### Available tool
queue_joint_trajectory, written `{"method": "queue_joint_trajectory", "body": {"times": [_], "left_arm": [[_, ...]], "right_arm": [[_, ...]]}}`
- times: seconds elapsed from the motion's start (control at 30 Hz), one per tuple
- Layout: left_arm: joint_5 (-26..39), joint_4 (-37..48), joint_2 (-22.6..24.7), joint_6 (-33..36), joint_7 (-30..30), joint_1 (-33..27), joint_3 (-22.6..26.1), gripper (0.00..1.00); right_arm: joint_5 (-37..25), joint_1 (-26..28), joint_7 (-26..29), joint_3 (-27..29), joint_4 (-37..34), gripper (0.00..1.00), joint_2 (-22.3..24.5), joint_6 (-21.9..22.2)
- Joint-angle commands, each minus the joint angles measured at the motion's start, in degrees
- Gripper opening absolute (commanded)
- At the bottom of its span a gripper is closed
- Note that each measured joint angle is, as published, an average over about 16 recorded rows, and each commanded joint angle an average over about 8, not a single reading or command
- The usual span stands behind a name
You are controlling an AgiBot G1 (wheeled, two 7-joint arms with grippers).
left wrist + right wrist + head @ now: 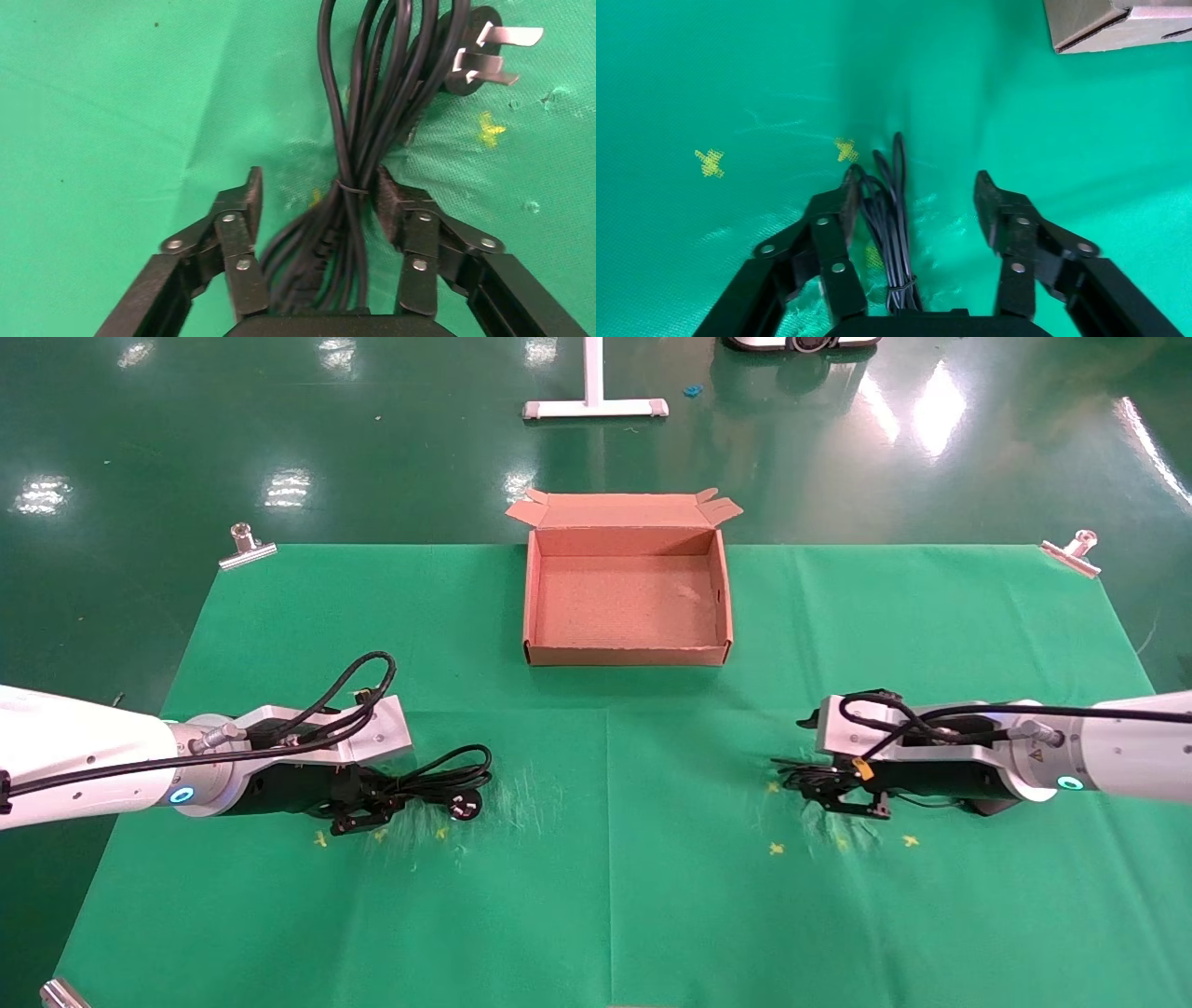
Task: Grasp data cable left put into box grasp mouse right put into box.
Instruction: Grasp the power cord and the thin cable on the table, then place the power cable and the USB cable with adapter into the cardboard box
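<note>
Around data cable, left end effector.

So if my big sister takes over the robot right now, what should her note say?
Left gripper: open, down on the green cloth, fingers either side of the tied data cable; nothing gripped yet.
Right gripper: open, low over a thin black cord; the mouse itself is hidden.
Box: at the far middle of the cloth, nothing inside.
Done: both grippers are at their pick spots.
Left: grip the cable, put it in the box; then the mouse.
</note>
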Motion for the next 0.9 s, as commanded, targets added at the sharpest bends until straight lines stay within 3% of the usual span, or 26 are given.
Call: {"method": "queue_joint_trajectory", "body": {"times": [0.03,0.9], "left_arm": [[0.0,0.0,0.0,0.0,0.0,0.0,0.0,0.00],[0.1,0.3,0.1,0.1,0.4,-0.4,0.0,0.00]], "right_arm": [[0.0,0.0,0.0,0.0,0.0,0.00,0.0,0.0],[0.1,-0.1,0.0,0.1,0.1,0.00,0.1,-0.1]]}}
